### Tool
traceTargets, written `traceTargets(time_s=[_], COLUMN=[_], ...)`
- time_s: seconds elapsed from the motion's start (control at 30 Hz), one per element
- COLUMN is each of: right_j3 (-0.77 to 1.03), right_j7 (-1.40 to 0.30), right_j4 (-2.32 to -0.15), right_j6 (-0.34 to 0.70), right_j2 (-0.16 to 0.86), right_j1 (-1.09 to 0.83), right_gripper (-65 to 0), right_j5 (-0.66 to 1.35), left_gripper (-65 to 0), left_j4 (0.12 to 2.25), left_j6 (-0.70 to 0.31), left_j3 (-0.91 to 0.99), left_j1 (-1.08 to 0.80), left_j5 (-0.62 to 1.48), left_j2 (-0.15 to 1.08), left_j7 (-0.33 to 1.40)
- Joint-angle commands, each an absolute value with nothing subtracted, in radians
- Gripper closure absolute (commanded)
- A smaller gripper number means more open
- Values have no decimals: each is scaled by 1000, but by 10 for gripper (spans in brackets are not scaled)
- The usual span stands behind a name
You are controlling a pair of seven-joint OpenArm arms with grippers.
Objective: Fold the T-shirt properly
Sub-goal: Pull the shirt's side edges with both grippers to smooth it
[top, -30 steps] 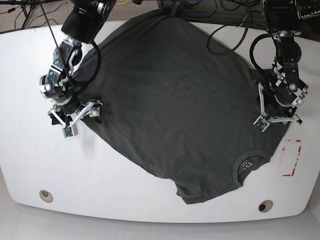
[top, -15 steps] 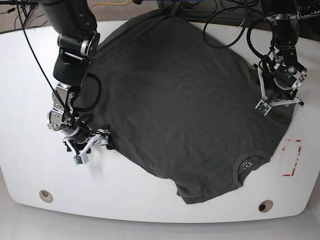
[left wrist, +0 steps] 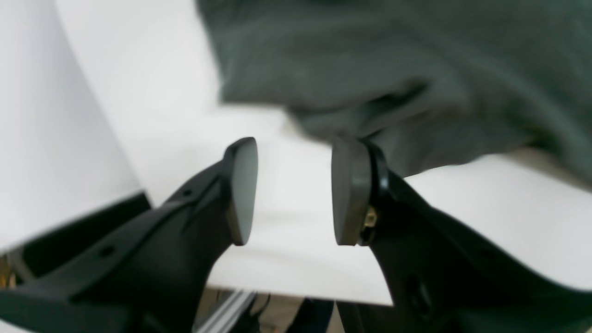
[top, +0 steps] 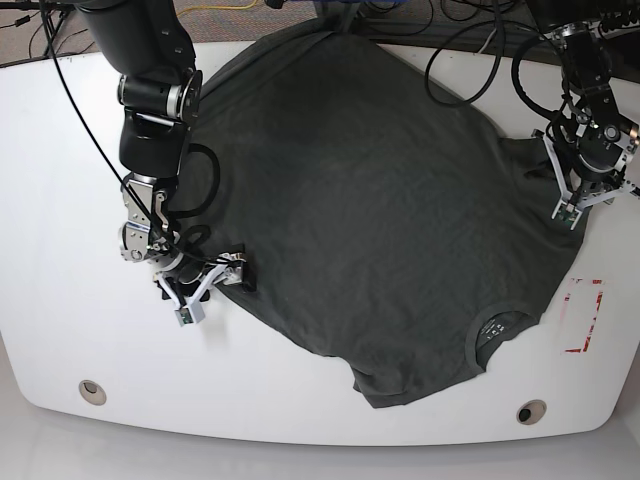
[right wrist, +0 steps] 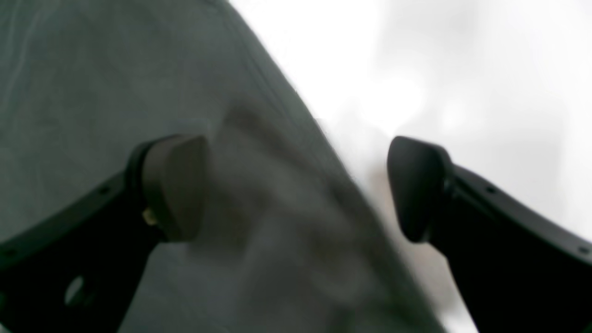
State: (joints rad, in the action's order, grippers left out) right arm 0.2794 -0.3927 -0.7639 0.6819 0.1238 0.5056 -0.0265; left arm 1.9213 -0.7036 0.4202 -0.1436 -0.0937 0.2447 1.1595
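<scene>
A white table [top: 60,140] bears red markings [top: 585,315], with cables [top: 400,15] behind it.

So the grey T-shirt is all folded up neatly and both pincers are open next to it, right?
Not quite. The T-shirt is not folded; the base view shows it spread flat across the white table. The left pincer is partly open and the right pincer fully open at its edges.

The T-shirt [top: 350,200] blurs in both wrist views, its hem cut off at top.

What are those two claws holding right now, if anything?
Nothing. The right gripper straddles the T-shirt edge with fingers spread; the left gripper is partly open above the table beside the cloth.
</scene>
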Motion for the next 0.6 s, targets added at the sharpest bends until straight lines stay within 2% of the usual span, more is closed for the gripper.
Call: traceTargets(time_s=[0.0, 0.33, 0.47, 0.57], right_j3=[259, 163, 160, 160], right_j7=[-386, -381, -378, -366], right_j4=[-776, -776, -776, -776], right_j6=[698, 698, 697, 673], right_j2=[111, 62, 47, 50], right_j1=[532, 533, 544, 555], right_gripper=[-568, -552, -463, -344], right_j5=[-16, -18, -18, -18], left_gripper=[-235, -235, -235, -235], left_j4=[1940, 1939, 1936, 1934], left_j6=[-698, -698, -698, -698], left_j3=[440, 449, 449, 443], left_j1=[-133, -159, -171, -186], left_j5=[-97, -97, -97, -97], left_j2=[259, 260, 260, 255], left_j7=[1153, 1152, 1152, 1152])
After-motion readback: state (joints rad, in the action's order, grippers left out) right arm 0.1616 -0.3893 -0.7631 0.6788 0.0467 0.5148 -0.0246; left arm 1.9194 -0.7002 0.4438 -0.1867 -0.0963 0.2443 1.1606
